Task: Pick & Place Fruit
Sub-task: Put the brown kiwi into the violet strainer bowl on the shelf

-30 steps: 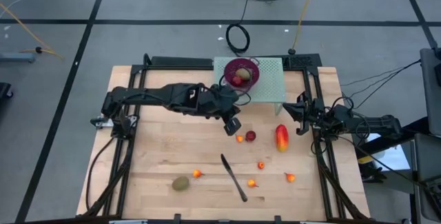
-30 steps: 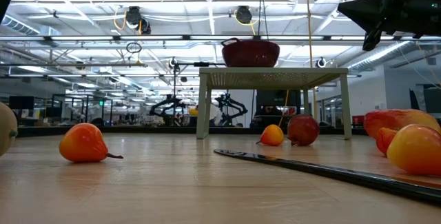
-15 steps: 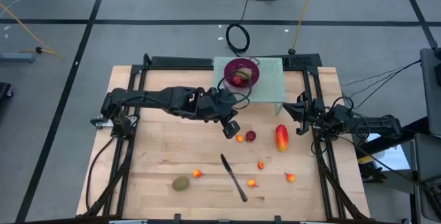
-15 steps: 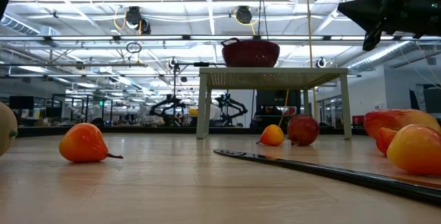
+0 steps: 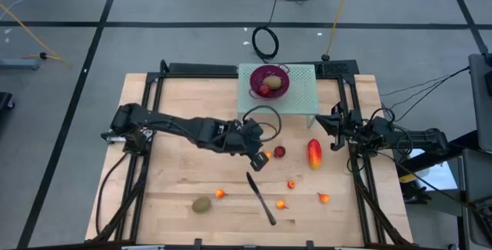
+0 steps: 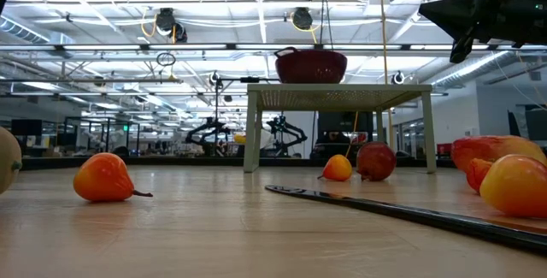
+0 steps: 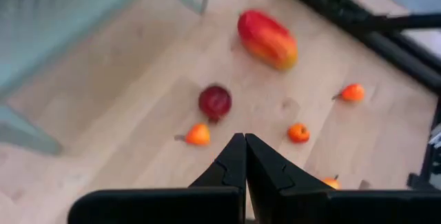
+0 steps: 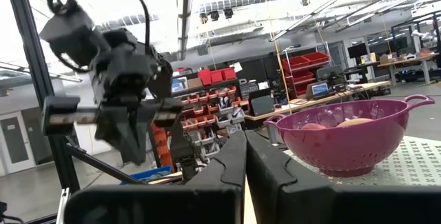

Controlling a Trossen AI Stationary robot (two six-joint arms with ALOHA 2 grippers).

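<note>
- Over the middle of the pale wood-grain tabletop (image 5: 177, 173), the left gripper (image 5: 259, 162) hangs with its two dark, angular fingers pressed together and holding nothing.
- At about two o'clock from that gripper, just beside it, lie a tiny glossy orange-red fruit (image 5: 267, 155) and a smooth, round dark red fruit (image 5: 280, 151), almost touching each other.
- Farther toward three o'clock rests the elongated red-yellow mango (image 5: 314, 154), its skin shading from red to yellow.
- At twelve o'clock on the table, a purple perforated plastic bowl (image 5: 268, 81) sits on a pale mesh-topped stand (image 5: 301, 96) and holds rounded fruit pieces.
- Near six o'clock lies a long, thin dark-handled knife (image 5: 260, 198); a fuzzy brownish-green oval kiwi (image 5: 201, 204) sits toward seven o'clock, with another small orange-red piece (image 5: 220, 194) beside it.
- More tiny orange-red pieces (image 5: 291, 184) are scattered toward five o'clock.
- At three o'clock, by the table's edge, the right gripper (image 5: 335, 127) waits, its matte black fingers together and empty.
</note>
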